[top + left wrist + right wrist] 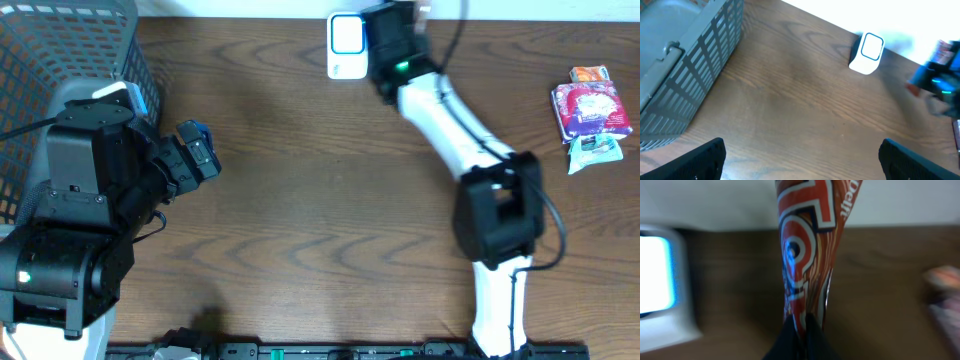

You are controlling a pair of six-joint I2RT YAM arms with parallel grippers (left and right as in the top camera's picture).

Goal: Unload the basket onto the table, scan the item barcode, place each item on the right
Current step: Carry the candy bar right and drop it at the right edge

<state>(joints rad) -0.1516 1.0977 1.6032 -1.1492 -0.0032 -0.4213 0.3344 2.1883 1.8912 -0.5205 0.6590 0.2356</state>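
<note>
The right jaws are pressed together on the lower end of a snack packet [805, 255], an orange-red wrapper with white lettering. In the right wrist view the packet stands nearly upright above the dark fingertips [795, 340] that pinch it. It is held over the far edge of the desk [300, 200], at about 12 o'clock in the overhead view, just beside the scanner [347, 45]. The scanner is a small white box with a blue-rimmed screen, and it sits at 9 o'clock from the packet in the wrist view. Whether the two touch cannot be told.

The right arm [450, 120] reaches from the near edge at 5 o'clock up to that spot.

The left jaws are spread wide, with one black finger [700, 160] at each lower corner of the left wrist view and bare wood between them. The left arm [90, 200] sits at 9 o'clock, next to a grey basket [60, 50] at 10 o'clock.

A small pile of other packets [592, 110] lies at 2 o'clock, well apart from the scanner.
</note>
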